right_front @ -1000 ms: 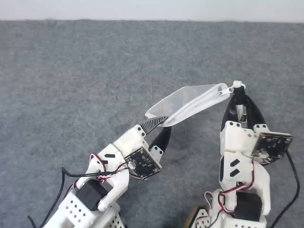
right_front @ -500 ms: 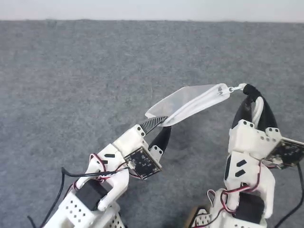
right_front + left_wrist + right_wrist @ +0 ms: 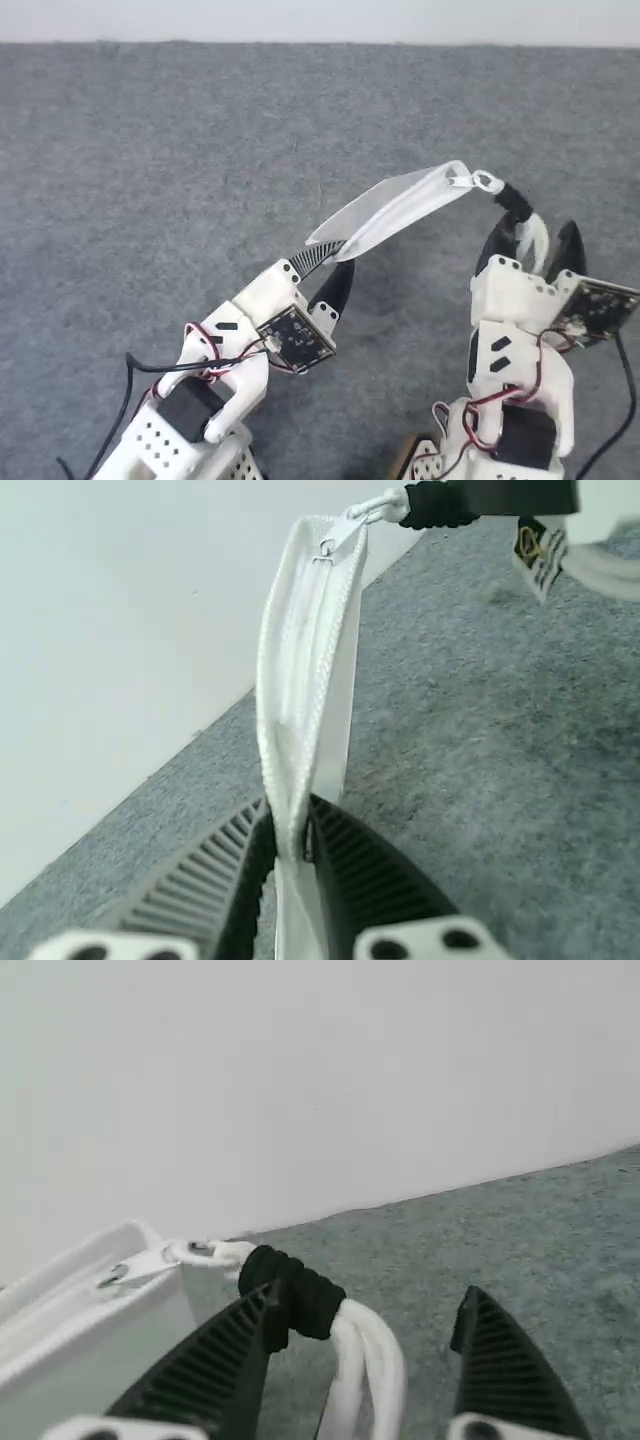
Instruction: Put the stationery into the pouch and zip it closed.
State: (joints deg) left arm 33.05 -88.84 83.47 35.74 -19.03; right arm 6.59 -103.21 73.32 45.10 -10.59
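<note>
A white translucent pouch (image 3: 392, 208) hangs above the grey table, stretched between the two arms. My left gripper (image 3: 327, 262) is shut on its near end, with the ribbed fingers (image 3: 352, 872) pinching the zipper seam of the pouch (image 3: 308, 670). The zipper slider (image 3: 345, 527) sits at the pouch's far end. A white pull cord with a black wrap (image 3: 293, 1288) runs from the slider (image 3: 150, 1260). My right gripper (image 3: 370, 1302) is open, and the cord's loop (image 3: 534, 236) lies loose between its fingers, against one of them.
Grey felt (image 3: 160, 160) covers the table up to a pale wall (image 3: 300, 18) at the back. Both arm bases stand at the near edge, with a black cable (image 3: 135, 385) beside the left arm.
My right gripper drew the cord to the right while shut on it, then opened and dropped back a little. The pouch's far end rose slightly. The left gripper kept its hold.
</note>
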